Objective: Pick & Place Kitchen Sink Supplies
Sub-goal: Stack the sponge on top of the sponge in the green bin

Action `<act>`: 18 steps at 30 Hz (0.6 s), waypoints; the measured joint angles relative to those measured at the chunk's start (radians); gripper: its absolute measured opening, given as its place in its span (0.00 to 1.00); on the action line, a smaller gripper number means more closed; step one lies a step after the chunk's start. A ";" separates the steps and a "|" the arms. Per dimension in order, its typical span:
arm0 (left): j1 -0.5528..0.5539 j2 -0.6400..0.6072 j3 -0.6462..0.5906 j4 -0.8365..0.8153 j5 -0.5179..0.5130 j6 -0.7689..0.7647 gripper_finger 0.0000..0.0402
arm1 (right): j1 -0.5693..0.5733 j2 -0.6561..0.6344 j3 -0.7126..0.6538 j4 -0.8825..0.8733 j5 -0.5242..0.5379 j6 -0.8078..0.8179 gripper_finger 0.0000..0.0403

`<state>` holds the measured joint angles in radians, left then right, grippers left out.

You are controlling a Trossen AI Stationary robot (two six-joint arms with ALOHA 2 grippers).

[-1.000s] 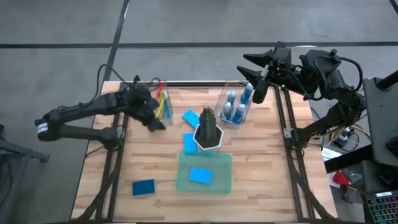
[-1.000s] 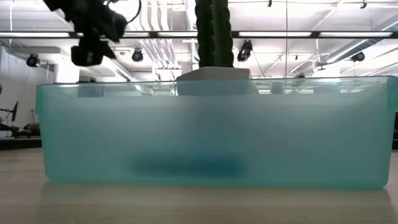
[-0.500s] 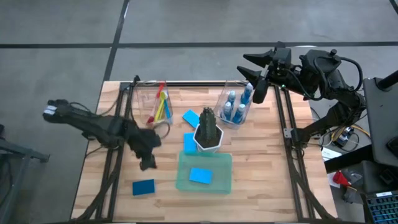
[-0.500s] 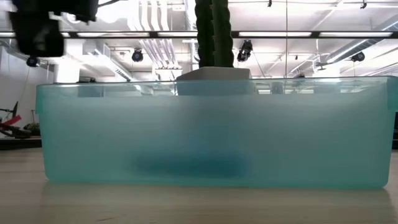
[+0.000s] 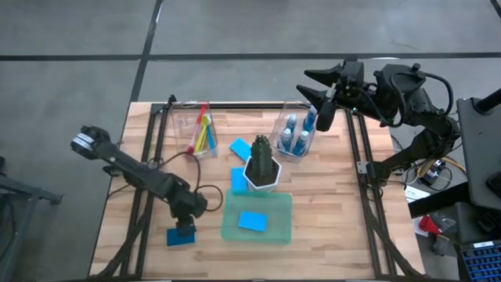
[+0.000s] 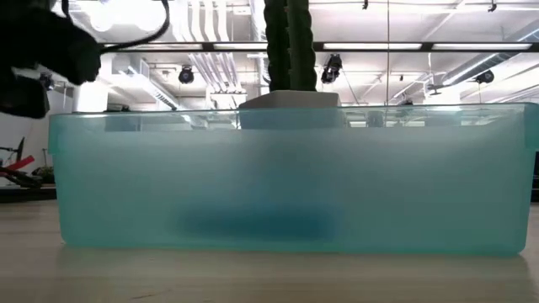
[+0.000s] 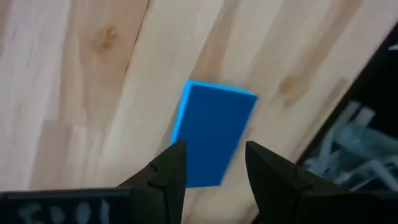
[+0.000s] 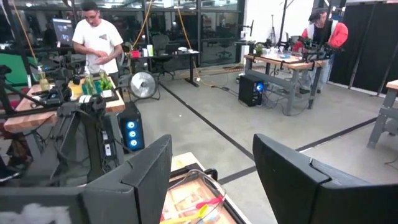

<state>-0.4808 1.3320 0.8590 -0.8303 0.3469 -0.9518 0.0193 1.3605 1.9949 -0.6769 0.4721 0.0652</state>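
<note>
A flat blue sponge (image 5: 174, 237) (image 7: 211, 130) lies on the wooden table near its front left corner. My left gripper (image 5: 186, 227) (image 7: 214, 165) hangs open just above it, pointing steeply down, one finger on each side of the sponge's near end, touching nothing. Another blue sponge (image 5: 252, 222) lies flat in the green tray (image 5: 278, 235). Two more sponges (image 5: 240, 147) (image 5: 238, 179) lie beside the plant pot. Coloured brushes (image 5: 203, 135) stand in a clear bin, and blue bottles (image 5: 296, 135) in another. My right gripper (image 5: 315, 100) (image 8: 211, 177) waits open, high over the far right.
A dark green plant in a white pot (image 5: 262, 166) stands mid-table just behind the tray. In the low view the tray's wall (image 6: 286, 181) fills the picture, with my left arm (image 6: 34, 59) at the upper left. Bare wood lies around the front-left sponge. People stand in the room beyond.
My left gripper has swung from beside the brush bin at the far left toward the table's near edge, sinking and tipping down, and now hangs over the front-left sponge. Its finger gap shows no change.
</note>
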 joint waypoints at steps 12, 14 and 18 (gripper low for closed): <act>-0.005 0.093 -0.099 0.106 0.036 0.131 0.38 | 0.000 -0.001 0.000 0.000 0.000 0.008 0.54; -0.006 0.092 -0.132 0.176 0.056 0.107 0.40 | 0.000 -0.001 0.000 0.000 0.000 0.007 0.54; -0.007 0.090 -0.184 0.252 0.082 0.047 0.45 | 0.000 -0.002 0.000 0.000 0.000 0.007 0.54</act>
<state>-0.4877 1.4222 0.6745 -0.5784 0.4288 -0.9046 0.0193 1.3590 1.9950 -0.6769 0.4725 0.0719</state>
